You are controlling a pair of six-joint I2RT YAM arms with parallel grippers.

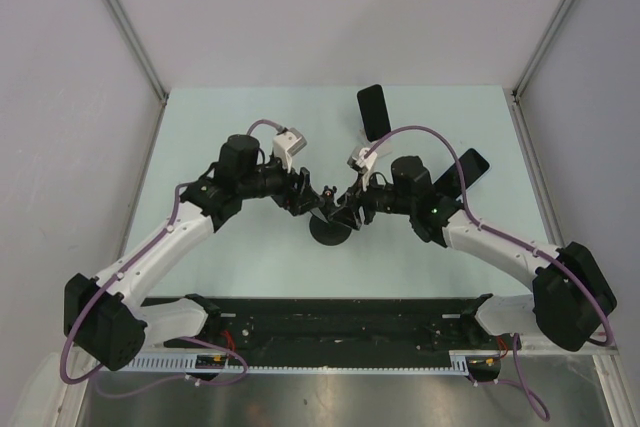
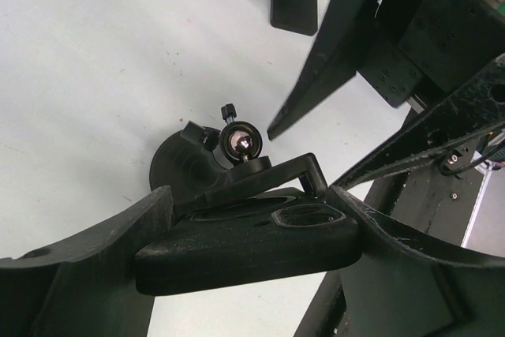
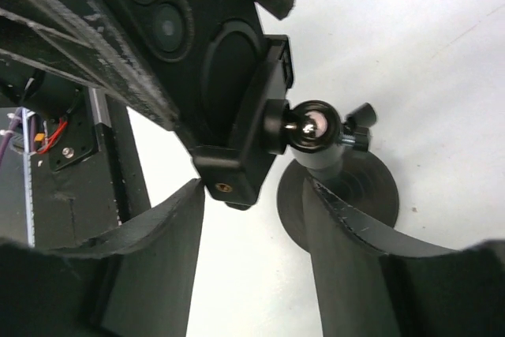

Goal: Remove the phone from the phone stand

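Lift phone (image 2: 237,250), seated in phone stand (image 2: 177,171) at desk (image 1: 250,127) centre and clamped edge to edge by left pincer (image 2: 251,199), straight out of cradle (image 2: 272,170) without torquing ball joint (image 2: 238,140), bracing with right pincer (image 3: 254,187), half-parted astride stand, cannot tell if gripping.

Phone (image 3: 150,5) clamped in phone stand (image 3: 316,128), right pincer (image 3: 254,195) fingers apart below
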